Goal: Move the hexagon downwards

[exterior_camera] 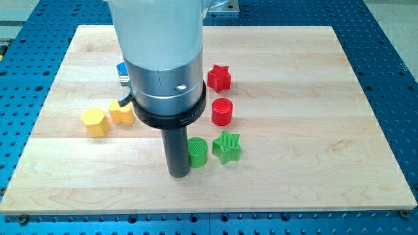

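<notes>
A yellow hexagon block (95, 122) lies at the view's left on the wooden board (313, 98). A second yellow block (121, 112), its shape unclear, touches its right side. My tip (178, 172) rests on the board just left of a green cylinder (197, 152), well to the right of and below the hexagon. The arm's grey body hides the board behind it.
A green star (227, 146) lies right of the green cylinder. A red cylinder (222, 111) and a red star (219, 78) lie above them. A blue block (121, 68) is partly hidden behind the arm. Blue perforated table surrounds the board.
</notes>
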